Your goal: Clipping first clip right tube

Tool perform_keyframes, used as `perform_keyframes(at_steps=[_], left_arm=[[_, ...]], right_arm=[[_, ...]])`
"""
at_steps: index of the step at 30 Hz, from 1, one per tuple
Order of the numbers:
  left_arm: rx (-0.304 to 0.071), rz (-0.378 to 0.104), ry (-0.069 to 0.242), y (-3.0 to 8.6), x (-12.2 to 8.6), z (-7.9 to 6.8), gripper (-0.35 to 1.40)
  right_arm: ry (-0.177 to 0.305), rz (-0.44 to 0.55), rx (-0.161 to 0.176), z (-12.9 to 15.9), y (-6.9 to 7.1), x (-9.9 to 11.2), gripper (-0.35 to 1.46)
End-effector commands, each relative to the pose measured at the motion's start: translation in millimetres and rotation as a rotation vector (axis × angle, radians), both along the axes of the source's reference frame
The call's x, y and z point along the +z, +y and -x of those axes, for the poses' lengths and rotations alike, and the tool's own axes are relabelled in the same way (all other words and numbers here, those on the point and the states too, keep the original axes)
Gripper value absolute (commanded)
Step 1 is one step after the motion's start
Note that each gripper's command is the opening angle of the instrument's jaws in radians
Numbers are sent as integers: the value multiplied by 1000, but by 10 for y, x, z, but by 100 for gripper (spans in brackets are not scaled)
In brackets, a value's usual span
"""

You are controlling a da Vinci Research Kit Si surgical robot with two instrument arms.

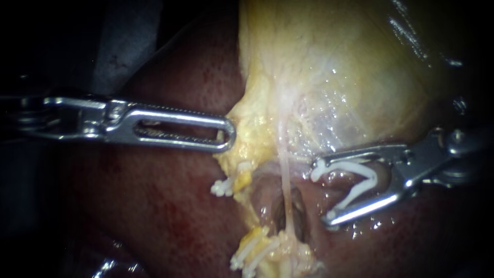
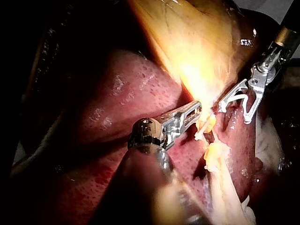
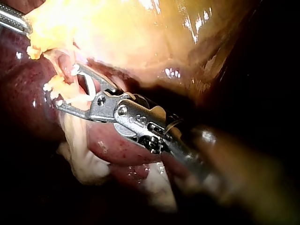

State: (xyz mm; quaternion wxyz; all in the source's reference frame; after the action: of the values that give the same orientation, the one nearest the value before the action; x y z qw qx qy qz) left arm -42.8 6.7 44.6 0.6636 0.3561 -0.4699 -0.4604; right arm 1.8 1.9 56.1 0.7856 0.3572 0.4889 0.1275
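Two risks we note: right instrument (image 1: 323, 193), jaws wide holding an open clip (image 1: 355, 168) beside the right tube (image 1: 284, 180), may half-catch it; left instrument (image 1: 229, 135), clamped on gallbladder (image 1: 334, 77), may tear it.

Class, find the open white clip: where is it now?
In the endoscope view, the white clip sits right of centre in the end effector of the right instrument, just right of the pale tube and below the yellow gallbladder.

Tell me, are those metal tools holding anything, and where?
The right instrument carries an open white clip, one leg along each jaw. Whether the left instrument grips the gallbladder at its yellow edge cannot be told.
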Motion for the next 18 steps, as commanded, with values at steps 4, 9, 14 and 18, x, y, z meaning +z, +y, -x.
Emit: perform_keyframes(at_steps=[4, 9, 14, 18], left_arm=[[0, 0, 0, 0, 0, 0, -35], [0, 0, 0, 0, 0, 0, -35], [-1, 0, 1, 0, -1, 0, -35], [-1, 0, 1, -1, -1, 1, -35]], right_arm=[[-4, -19, -13, -5, -15, 15, 59], [-12, -36, -17, -9, -31, 34, 59], [-20, -34, -19, -8, -32, 46, 59], [-33, -33, -21, -6, -29, 56, 59]])
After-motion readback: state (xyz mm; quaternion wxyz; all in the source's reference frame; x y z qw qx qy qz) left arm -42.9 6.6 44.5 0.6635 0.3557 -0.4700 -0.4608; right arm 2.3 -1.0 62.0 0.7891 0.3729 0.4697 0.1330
